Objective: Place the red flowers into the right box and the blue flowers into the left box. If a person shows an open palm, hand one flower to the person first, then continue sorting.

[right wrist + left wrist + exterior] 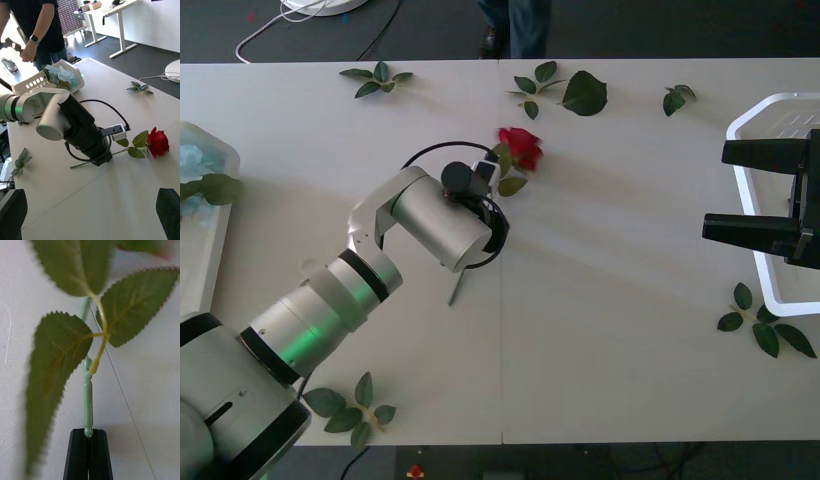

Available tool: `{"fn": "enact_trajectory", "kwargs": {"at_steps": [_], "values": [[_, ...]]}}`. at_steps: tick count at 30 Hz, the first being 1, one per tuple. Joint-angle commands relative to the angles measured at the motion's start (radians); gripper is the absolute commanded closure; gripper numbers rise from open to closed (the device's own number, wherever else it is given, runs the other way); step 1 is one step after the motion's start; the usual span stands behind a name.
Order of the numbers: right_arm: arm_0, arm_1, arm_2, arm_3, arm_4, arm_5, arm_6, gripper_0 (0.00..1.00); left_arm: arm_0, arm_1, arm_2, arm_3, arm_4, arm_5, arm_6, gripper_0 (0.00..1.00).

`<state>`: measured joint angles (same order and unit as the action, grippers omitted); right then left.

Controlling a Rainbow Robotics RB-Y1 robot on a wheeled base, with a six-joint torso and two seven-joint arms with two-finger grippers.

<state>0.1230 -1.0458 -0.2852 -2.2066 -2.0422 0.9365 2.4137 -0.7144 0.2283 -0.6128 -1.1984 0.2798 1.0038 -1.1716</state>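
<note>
The red flower, a rose [521, 147], lies low over the table's middle. My left gripper [88, 450] is shut on its green stem [87, 405] just below the leaves, and the stem's end [457, 290] sticks out behind the wrist. Blue flowers [194, 172] rest in the left box [210, 262] at the far left. Over the inner rim of the right box [780, 104] my right gripper [715, 190] hangs open and holds nothing. A person [41, 26] stands behind the left box with curled fingers; the open palm is out of view.
Loose green leaf sprigs lie along the far edge [378, 80] [532, 88] [677, 97], one near the right box [765, 325] and one at the front left [350, 408]. A single large leaf [585, 93] lies beyond the rose.
</note>
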Motion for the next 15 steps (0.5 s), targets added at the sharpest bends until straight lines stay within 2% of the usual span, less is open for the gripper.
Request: {"fn": "enact_trajectory", "kwargs": {"at_steps": [1,7,15], "values": [[0.009,-0.043,-0.023,-0.028,-0.015,-0.010,0.002,0.00,0.032,0.072,-0.035,-0.067,0.059,0.056,-0.037,1.00],[0.009,-0.042,-0.023,-0.028,-0.015,-0.010,0.002,0.00,0.032,0.121,0.002,-0.221,0.127,0.196,-0.039,1.00],[0.010,-0.040,-0.023,-0.031,-0.015,-0.010,0.002,0.00,0.032,0.192,0.151,-0.527,0.257,0.381,-0.048,1.00]]}}
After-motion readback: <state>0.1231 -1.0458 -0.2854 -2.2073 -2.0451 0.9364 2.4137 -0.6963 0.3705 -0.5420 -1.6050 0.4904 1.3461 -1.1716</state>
